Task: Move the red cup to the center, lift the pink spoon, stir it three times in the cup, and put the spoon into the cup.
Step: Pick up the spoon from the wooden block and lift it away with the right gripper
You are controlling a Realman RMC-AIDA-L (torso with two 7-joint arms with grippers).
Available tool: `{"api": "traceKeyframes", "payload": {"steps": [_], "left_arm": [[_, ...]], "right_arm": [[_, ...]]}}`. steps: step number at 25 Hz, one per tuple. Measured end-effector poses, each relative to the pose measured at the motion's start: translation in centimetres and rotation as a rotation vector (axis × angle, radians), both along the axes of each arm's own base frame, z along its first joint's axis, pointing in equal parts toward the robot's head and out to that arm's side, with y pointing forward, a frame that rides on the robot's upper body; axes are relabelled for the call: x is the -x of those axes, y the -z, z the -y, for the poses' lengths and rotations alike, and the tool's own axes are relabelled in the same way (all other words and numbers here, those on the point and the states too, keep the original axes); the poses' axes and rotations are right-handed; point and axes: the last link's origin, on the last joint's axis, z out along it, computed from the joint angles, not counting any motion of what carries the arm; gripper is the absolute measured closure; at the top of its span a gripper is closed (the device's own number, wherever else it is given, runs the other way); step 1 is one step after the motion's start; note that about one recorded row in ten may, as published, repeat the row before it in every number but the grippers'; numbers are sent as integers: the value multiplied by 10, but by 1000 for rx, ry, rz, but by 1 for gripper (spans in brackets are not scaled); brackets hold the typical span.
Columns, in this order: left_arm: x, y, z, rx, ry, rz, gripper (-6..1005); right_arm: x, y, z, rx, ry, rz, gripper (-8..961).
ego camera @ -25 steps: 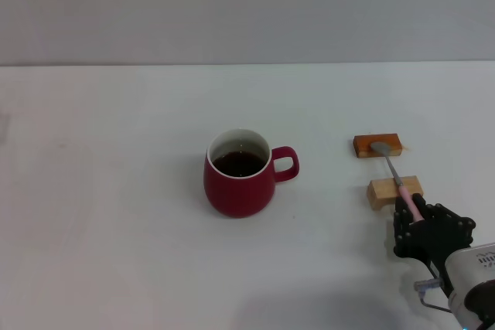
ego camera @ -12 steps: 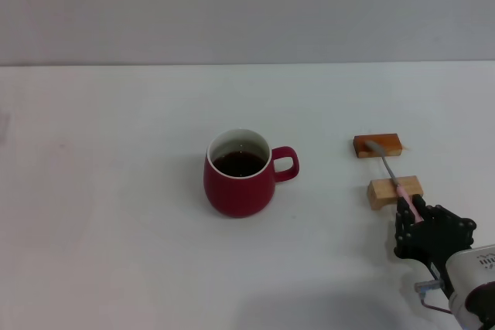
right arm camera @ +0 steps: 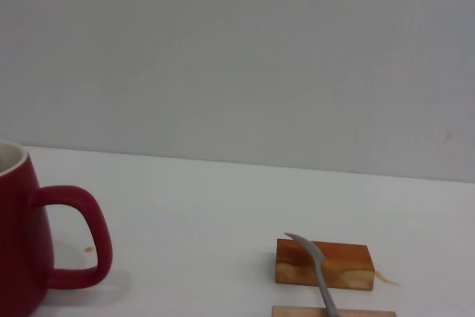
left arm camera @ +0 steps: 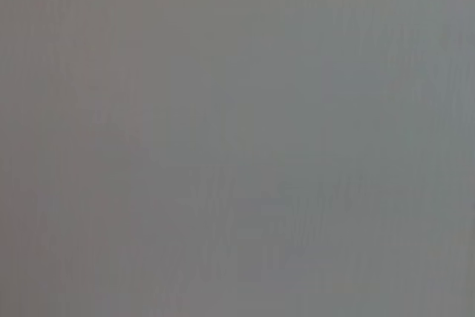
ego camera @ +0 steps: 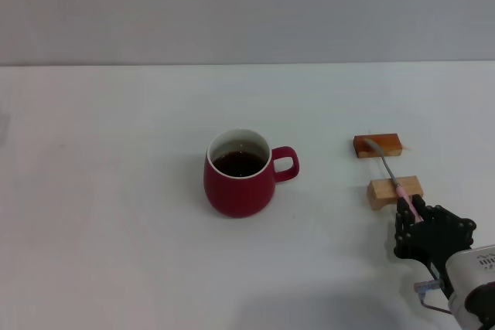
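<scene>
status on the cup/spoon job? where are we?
Done: the red cup already sits mid-table. In hand: the right gripper is at the pink spoon handle end; the spoon's bowl is near the darker wooden block, its neck over the lighter wooden block. Left: lift, three stirs, spoon into cup. Left arm is out of view.

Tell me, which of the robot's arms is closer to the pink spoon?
The right. Its right gripper is at the pink spoon's handle end, by the wooden blocks. The left arm is not in view.
</scene>
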Motion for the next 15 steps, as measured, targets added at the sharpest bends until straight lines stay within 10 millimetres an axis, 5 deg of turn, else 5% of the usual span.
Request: {"api": "traceKeyframes", "payload": {"steps": [15], "left_arm": [[0, 0, -1, 4, -3, 1, 155]], "right_arm": [[0, 0, -1, -3, -2, 9, 800]]}}
